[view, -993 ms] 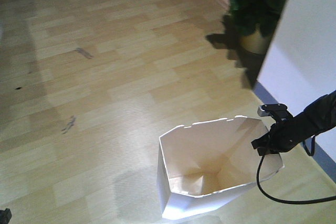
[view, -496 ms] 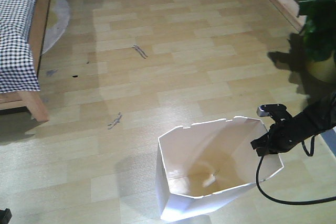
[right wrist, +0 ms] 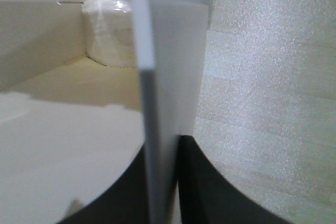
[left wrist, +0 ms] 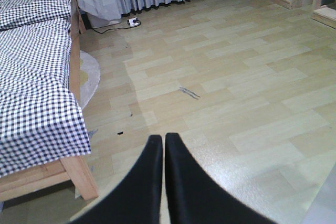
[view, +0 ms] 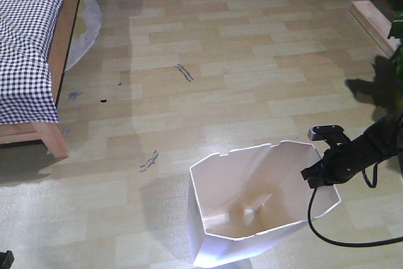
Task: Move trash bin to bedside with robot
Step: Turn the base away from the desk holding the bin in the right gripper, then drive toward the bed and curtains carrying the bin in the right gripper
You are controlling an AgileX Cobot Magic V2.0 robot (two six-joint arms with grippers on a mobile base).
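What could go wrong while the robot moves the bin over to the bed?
1. The right pincer grips only one thin edge of the bin, so the bin might slip out or bend.
2. The black cable hangs in a loop beside the bin and might snag on it.
3. The bed is off to the left, across open floor. The bin might bump its wooden leg when it gets close.

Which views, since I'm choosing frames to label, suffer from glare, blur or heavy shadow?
Front view: sharp, with soft glare on the floor beside the bin and a dark shadow at the right edge. Left wrist view: crisp and evenly lit, mild sheen on the floor. Right wrist view: the bin's rim sits too close and is blurred.
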